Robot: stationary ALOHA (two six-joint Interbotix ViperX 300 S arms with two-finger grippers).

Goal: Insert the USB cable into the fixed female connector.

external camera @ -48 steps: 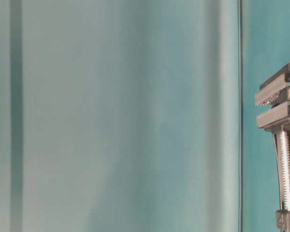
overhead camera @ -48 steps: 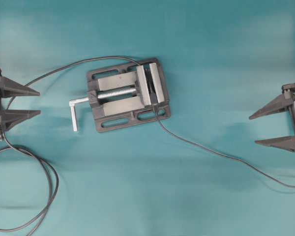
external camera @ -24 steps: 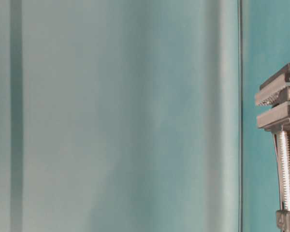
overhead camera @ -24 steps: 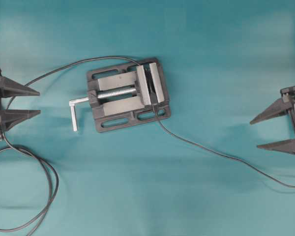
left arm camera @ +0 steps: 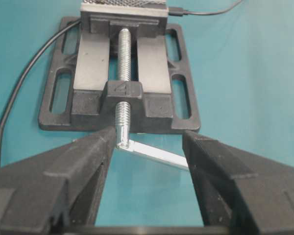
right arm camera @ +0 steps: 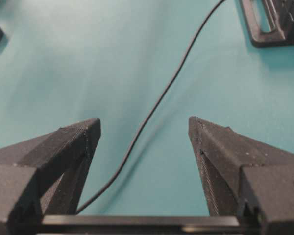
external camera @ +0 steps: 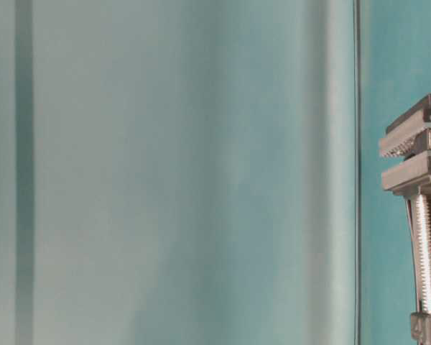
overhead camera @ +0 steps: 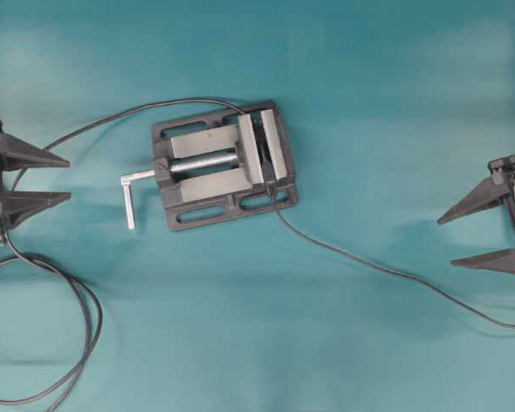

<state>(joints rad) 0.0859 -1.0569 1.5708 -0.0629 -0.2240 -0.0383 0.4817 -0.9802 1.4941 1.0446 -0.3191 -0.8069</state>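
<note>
Noted thin dark grey USB cable [overhead camera: 386, 270] lying slack on teal mat, running from dark grey metal vise [overhead camera: 223, 166] toward right edge — plug end visible at vise's far jaw. Left gripper [overhead camera: 64, 178] and right gripper [overhead camera: 445, 243] both spread wide, holding nothing. Judged light, limp, slippery — best pinched at stiff plug body.

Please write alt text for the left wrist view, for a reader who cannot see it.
A dark vise sits on teal cloth, seen between the open left tool's fingers. Its silver crank handle points to the right; a thin cable curves along its left side, and a small plug sits at its far right corner.
</note>
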